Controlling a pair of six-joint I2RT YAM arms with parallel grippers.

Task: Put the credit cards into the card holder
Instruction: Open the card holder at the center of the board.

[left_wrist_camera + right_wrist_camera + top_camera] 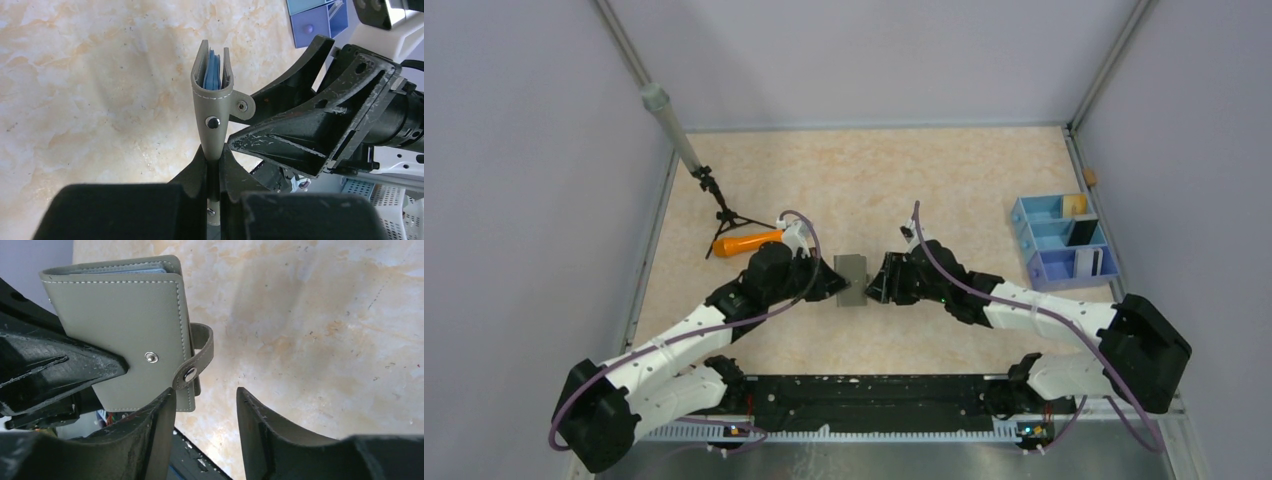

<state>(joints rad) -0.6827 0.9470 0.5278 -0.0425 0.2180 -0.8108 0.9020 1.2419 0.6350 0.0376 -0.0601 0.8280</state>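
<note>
My left gripper (214, 159) is pinched tight on one edge of the grey card holder (214, 95), holding it up on edge over the middle of the table (874, 180), blue lining showing at its far end. My right gripper (205, 402) is partly open with nothing between its fingers, just beside the holder's snap strap (200, 352). The cards (1084, 234) stand in the blue tray (1034, 213), well off to my right.

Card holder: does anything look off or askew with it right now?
Nothing looks damaged. The card holder is pinched edge-on in the left hand and gapes only slightly. Its snap strap is unfastened and sticks out sideways toward the open right hand.
</note>
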